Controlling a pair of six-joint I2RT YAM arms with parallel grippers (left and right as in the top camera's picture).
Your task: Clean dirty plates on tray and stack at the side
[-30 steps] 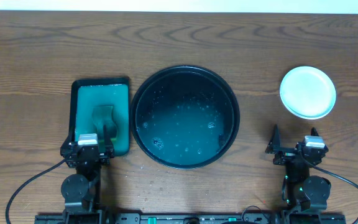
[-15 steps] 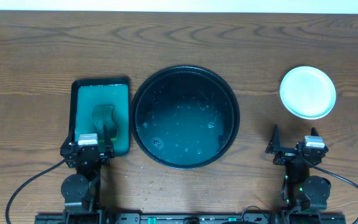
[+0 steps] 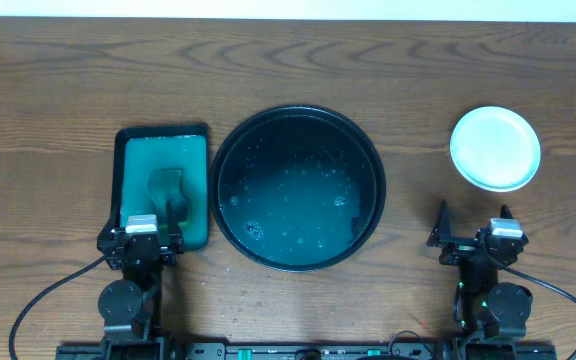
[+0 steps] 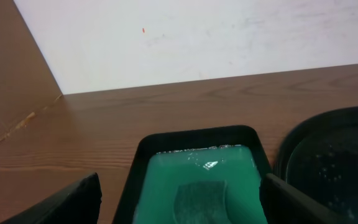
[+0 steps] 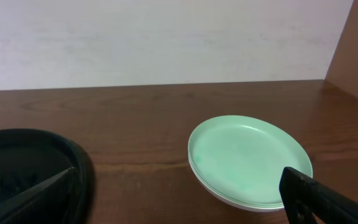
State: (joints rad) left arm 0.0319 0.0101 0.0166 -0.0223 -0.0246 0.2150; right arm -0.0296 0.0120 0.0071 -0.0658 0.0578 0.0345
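The task looks all but finished. The large round black shallow tray [image 3: 298,140] holds no plate. It lies between the two arms, ahead of both and to the inner side of each. Its floor is wet, with scattered droplets and a thin teal film, so a wipe of the tray may be all that is left, if the task calls for that at all.

The stack of small round plates [image 5: 247,155] sits on the brown wooden surface [image 3: 68,80], well apart from the tray, ahead of the right fingers [image 5: 328,199] and slightly to their outer side. A pale mint green plate lies on top, and a white edge shows beneath it on the near side. How many plates are in the pile cannot be counted for certain from these views. The top face shows no clear smear, which fits a cleaned plate.

The right fingers stand wide apart and hold nothing, well above the surface and short of the stack.

The green rectangular sponge tray with a black rim [image 4: 140,162] lies just ahead of the left fingers [image 4: 67,202], its near end between them in the wrist view. It is filled with teal-green liquid, and a darker green sponge [image 4: 201,199] rests in it near that end. The left fingers are also spread wide and hold nothing, and they do not touch the sponge.

With both arms back at the near edge and empty, no further plate work seems called for.
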